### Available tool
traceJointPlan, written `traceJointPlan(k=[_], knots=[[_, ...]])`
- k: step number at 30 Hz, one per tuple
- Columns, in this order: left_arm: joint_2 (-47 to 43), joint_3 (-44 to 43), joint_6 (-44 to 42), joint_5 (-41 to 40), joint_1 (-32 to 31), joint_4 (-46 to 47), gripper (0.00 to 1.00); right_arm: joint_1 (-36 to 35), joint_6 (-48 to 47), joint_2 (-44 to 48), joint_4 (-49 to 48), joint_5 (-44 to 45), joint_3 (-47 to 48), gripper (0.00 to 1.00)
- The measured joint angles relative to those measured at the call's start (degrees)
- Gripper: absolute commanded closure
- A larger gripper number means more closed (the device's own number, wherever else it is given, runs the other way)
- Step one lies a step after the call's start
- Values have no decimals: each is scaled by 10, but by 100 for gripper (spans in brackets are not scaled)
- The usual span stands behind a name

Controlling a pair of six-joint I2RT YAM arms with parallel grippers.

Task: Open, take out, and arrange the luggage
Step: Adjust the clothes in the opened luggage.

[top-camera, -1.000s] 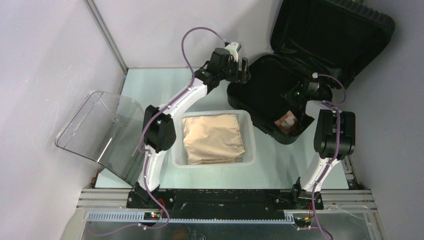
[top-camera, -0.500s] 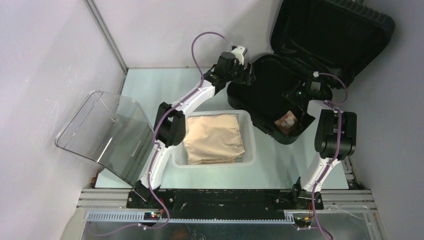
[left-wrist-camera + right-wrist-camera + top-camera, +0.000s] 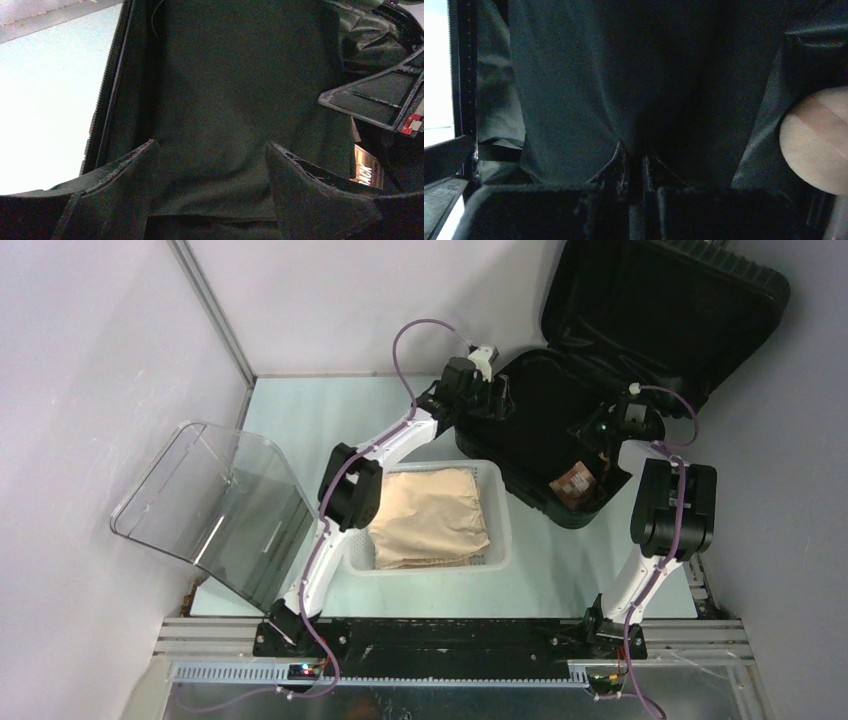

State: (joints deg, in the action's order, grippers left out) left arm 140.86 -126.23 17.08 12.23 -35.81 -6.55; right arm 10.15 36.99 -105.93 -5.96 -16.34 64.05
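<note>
The luggage [image 3: 560, 430], a black hard-shell suitcase, lies open at the back right with its lid [image 3: 665, 300] leaning on the wall. My left gripper [image 3: 497, 395] reaches over its left rim and stands open. In the left wrist view the left gripper [image 3: 210, 152] hangs above a dark folded cloth [image 3: 235, 100] inside the case, touching nothing. My right gripper [image 3: 603, 430] is down inside the case. In the right wrist view the right gripper [image 3: 636, 160] is shut, tips against dark fabric [image 3: 589, 85]; whether any fabric is pinched does not show.
A white perforated basket [image 3: 500, 540] holding a beige folded garment [image 3: 428, 515] sits in front of the case. A clear curved plastic cover [image 3: 205, 505] stands at the left. A brown packet [image 3: 573, 480] lies in the case's near corner. A beige round thing [image 3: 819, 140] shows at the right.
My left arm has stretched further right, carrying its open gripper from beside the case's left rim to over its inside. The right arm has stayed put.
</note>
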Motion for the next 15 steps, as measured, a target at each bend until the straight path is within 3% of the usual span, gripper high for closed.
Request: traceJointPlan(k=[15], knots=[[3, 0, -7, 0, -3, -14, 14, 22, -15, 14, 20, -4, 2, 100]])
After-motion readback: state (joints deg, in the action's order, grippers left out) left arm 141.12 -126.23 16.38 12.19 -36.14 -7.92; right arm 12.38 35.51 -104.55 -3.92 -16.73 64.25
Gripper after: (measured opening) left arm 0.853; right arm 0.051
